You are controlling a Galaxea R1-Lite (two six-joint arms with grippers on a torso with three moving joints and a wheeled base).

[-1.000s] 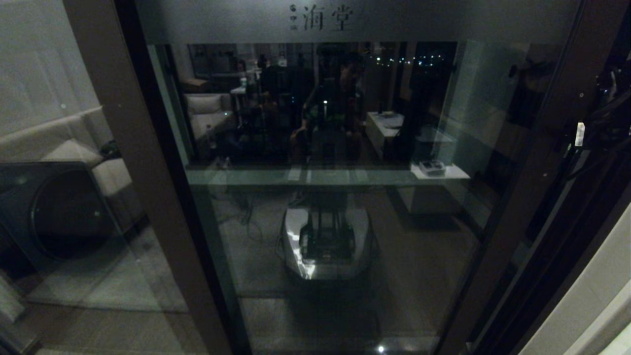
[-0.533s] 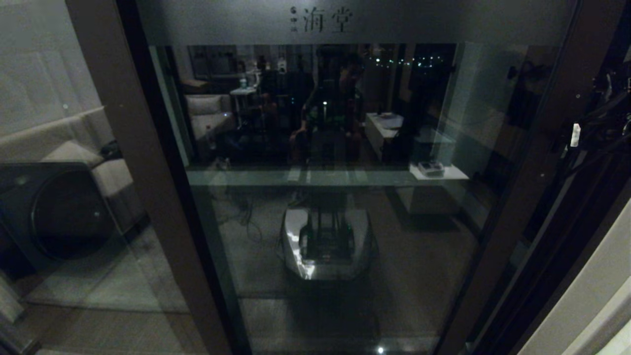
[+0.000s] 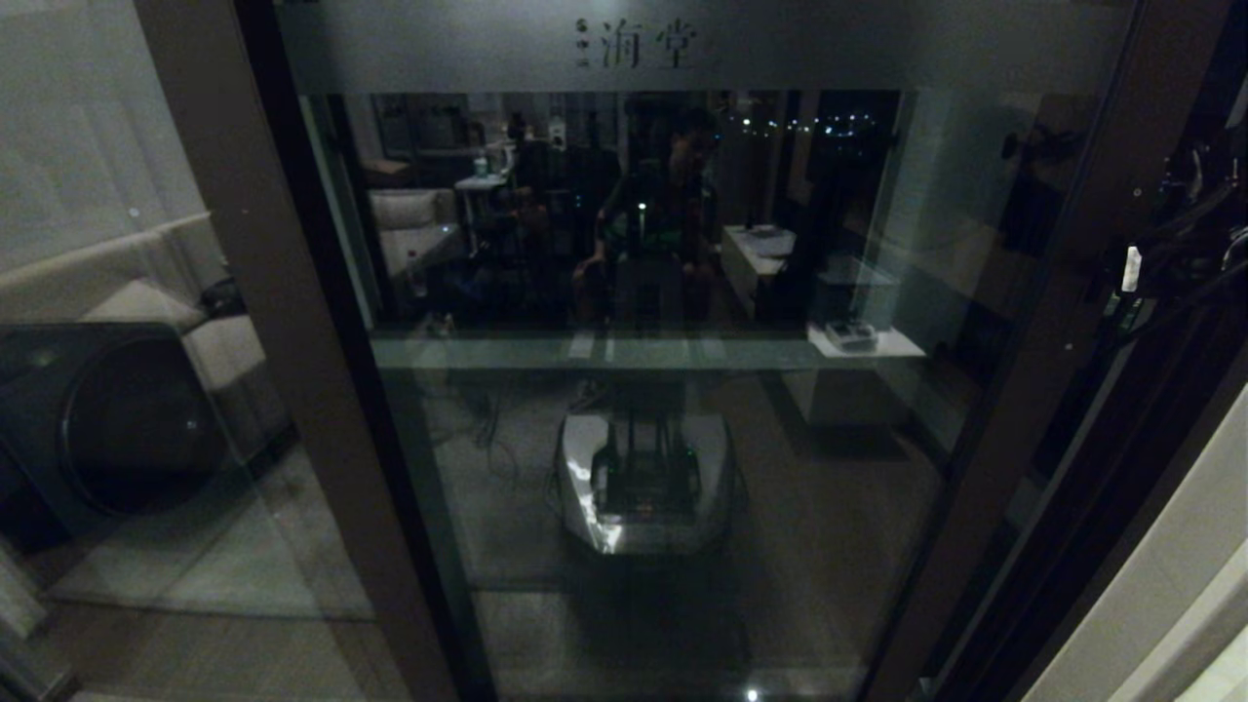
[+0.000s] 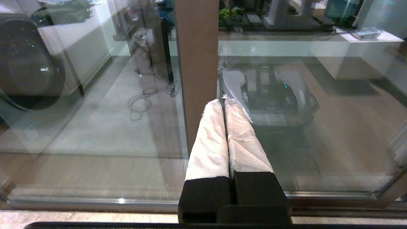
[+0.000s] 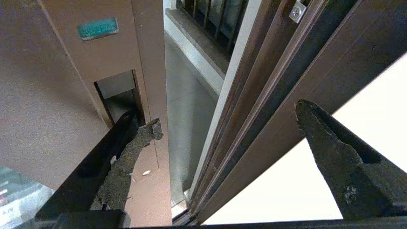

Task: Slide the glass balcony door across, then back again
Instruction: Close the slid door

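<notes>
The glass balcony door (image 3: 682,439), with its frosted top band, fills the head view. Its brown stile (image 3: 1063,322) stands at the right, my right arm (image 3: 1185,244) beside it. In the right wrist view my right gripper (image 5: 229,115) is open. One finger (image 5: 127,152) reaches into the stile's recessed handle slot (image 5: 117,92); the other finger (image 5: 330,149) hangs free in front of the jamb. A narrow gap (image 5: 187,105) shows between stile and jamb. My left gripper (image 4: 223,99) is shut on nothing, its tips close to the glass beside the plain brown post (image 4: 197,63).
The fixed panel's brown post (image 3: 283,341) stands left of the door, with a dark round-fronted machine (image 3: 117,419) behind the glass. The grooved door jamb (image 5: 270,95), a barred side window (image 5: 219,19) and a white wall (image 5: 318,178) are on the right.
The door's right stile and my right arm have drifted slightly to the left. The left gripper's earlier position is not shown.
</notes>
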